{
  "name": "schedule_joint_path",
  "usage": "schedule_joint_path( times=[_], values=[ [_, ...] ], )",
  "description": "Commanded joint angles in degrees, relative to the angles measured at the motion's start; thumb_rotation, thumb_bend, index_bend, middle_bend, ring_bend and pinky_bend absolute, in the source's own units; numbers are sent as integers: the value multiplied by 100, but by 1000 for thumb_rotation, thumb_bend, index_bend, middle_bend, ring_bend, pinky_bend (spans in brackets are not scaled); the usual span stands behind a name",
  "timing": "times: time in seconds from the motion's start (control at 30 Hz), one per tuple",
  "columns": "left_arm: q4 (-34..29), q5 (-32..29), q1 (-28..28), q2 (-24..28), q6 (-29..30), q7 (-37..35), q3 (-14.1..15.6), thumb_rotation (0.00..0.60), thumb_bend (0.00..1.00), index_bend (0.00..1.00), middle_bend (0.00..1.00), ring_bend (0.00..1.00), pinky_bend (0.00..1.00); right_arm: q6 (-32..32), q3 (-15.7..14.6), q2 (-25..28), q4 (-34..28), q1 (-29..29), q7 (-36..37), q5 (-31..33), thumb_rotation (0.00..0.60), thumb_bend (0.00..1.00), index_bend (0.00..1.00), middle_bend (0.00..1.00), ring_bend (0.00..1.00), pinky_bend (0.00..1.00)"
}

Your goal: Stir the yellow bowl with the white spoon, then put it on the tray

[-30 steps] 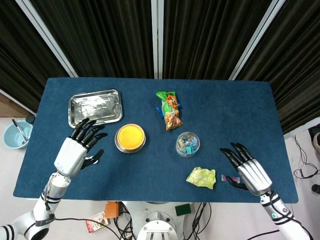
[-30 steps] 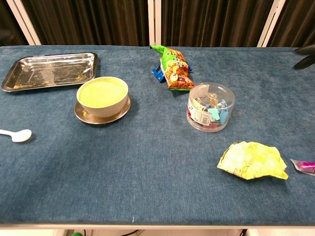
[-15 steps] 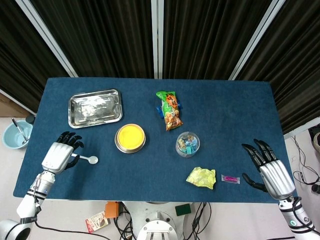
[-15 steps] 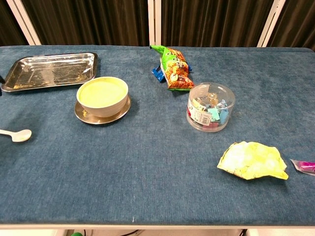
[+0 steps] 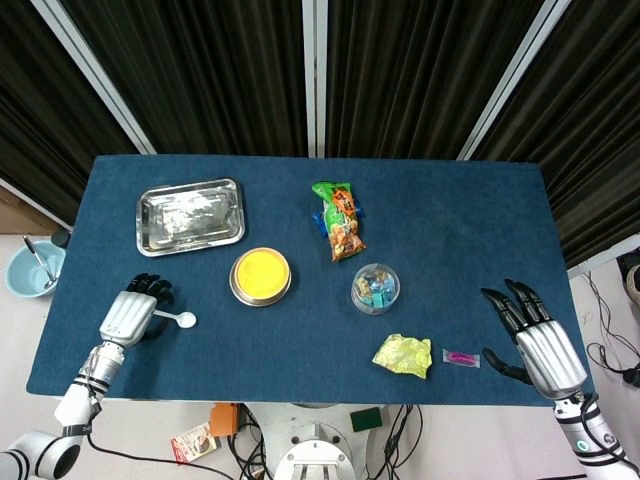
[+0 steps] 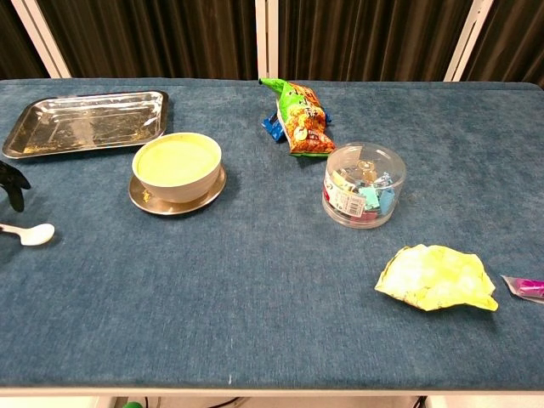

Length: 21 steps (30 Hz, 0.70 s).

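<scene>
The white spoon [image 5: 183,320] lies flat on the blue table, left of the yellow bowl [image 5: 261,275], which stands on a metal saucer. My left hand [image 5: 128,316] hovers over the spoon's handle with its fingers bent downward. In the chest view its dark fingertips [image 6: 11,183] show a little above the spoon [image 6: 34,234] and hold nothing. The bowl [image 6: 177,161] is full of yellow. The steel tray [image 5: 190,215] sits behind the bowl at the far left. My right hand [image 5: 537,345] is open near the front right edge, fingers spread.
A green snack bag [image 5: 340,220] lies at mid-table. A clear round tub of wrapped sweets [image 5: 376,288] stands right of the bowl. A crumpled yellow wrapper [image 5: 403,355] and a small pink packet [image 5: 461,357] lie at the front right. A blue bowl [image 5: 30,268] sits off the table.
My left hand has drawn back from beside the bowl and come down over the spoon's handle. My right hand has pulled back toward the right edge. The spoon has not moved.
</scene>
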Motion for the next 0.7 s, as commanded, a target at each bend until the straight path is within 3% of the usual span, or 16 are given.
schedule_joint_path(
  times=[0.03, 0.7],
  values=[
    [106, 29, -8, -101, 43, -5, 3, 600, 319, 446, 234, 120, 120, -9, 5, 1, -4, -9, 7, 11, 600, 240, 63, 144, 0, 98],
    [344, -44, 2, -203, -40, -145, 38, 600, 356, 496, 234, 120, 121, -58, 48, -15, 25, -57, 100, 40, 600, 210, 63, 144, 0, 98]
  ],
)
